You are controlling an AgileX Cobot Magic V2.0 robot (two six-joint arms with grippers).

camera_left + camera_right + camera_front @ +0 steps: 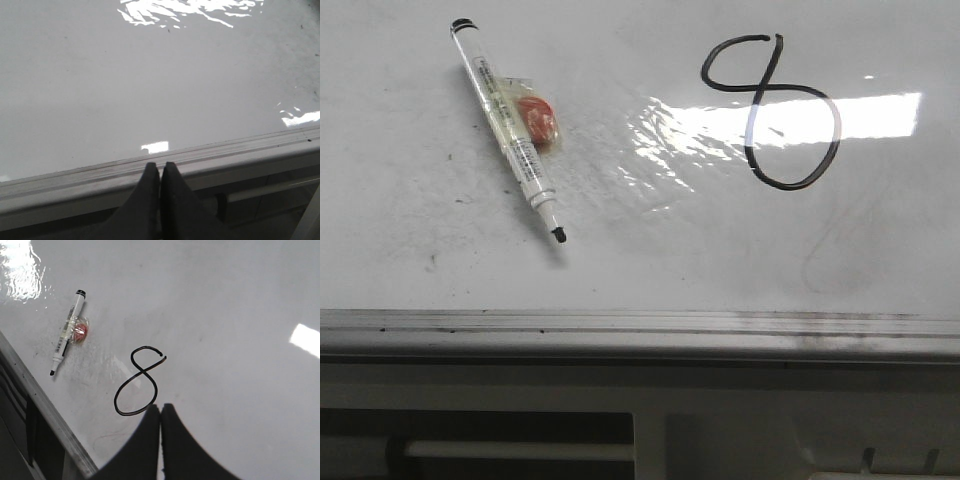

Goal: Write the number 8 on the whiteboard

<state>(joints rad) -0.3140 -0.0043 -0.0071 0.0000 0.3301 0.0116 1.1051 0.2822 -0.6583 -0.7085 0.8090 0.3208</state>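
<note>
bright light [840, 115] shines in a white patch. below the near edge there is a pale grey cabinet front [740, 420] with a dark gap and a white bar [520, 451].

surface: the whiteboard [440, 250], glossy white, lying flat, with faint grey smudges and dark specks
glare: a bright patch right of the middle
near edge: a grey metal strip [620, 325] along the whole near side
drawing: the number 8 [770, 110], thin black line, toward the far right corner, its upper loop left open
marker [508, 130]: uncapped, lying slantwise toward the far left, tip pointing at the near edge
red lump [538, 120]: taped in clear wrap against the marker's barrel
</note>
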